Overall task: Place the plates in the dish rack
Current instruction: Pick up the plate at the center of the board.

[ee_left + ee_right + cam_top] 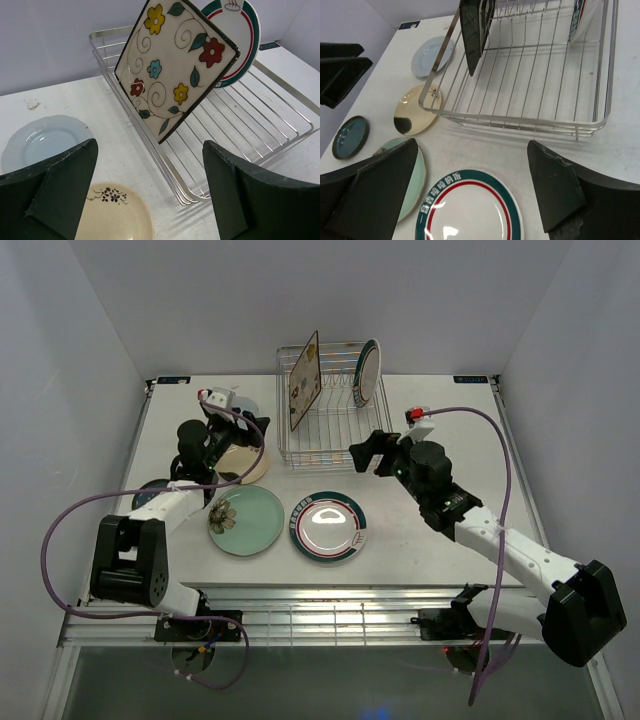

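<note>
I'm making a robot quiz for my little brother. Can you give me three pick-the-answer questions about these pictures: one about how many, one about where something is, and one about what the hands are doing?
1. How many plates lie on the white table?
A) three B) five C) seven

2. Where is the square flowery plate?
A) flat on the table B) standing in the silver wire dish rack C) held in a hand

3. How are the left hand and the right hand?
A) both open and empty B) both shut on plates C) one open, one shut

Answers:
1 B, the right wrist view shows five round plates lying there.
2 B, it leans upright at the rack's left end in the top view.
3 A, each hand gapes wide with nothing in it.
</note>
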Action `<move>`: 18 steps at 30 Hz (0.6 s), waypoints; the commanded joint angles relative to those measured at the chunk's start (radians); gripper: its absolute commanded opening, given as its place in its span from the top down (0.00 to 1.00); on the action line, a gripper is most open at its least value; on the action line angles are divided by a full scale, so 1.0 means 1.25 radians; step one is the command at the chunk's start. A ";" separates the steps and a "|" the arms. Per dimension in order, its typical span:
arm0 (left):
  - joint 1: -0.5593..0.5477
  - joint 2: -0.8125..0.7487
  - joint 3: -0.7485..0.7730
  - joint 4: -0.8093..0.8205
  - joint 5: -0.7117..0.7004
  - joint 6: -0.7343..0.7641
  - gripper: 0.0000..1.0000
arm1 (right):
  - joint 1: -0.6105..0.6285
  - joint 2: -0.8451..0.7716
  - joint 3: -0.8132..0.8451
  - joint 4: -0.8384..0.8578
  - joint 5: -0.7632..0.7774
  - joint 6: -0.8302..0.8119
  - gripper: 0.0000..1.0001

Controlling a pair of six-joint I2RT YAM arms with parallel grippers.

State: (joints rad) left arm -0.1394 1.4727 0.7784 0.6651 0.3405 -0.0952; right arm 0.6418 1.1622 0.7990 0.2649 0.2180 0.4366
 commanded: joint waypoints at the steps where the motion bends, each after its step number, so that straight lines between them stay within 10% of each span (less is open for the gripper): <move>1: 0.004 -0.059 -0.007 -0.009 0.006 -0.017 0.04 | 0.000 -0.058 -0.074 0.010 -0.017 0.052 0.06; 18: 0.002 -0.054 -0.005 -0.020 -0.015 -0.063 0.03 | -0.034 -0.126 -0.412 0.129 -0.167 0.252 0.18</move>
State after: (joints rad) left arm -0.1394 1.4174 0.7708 0.6498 0.3458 -0.1532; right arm 0.6155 0.9989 0.3355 0.3000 0.0978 0.6746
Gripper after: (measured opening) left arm 0.970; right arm 0.824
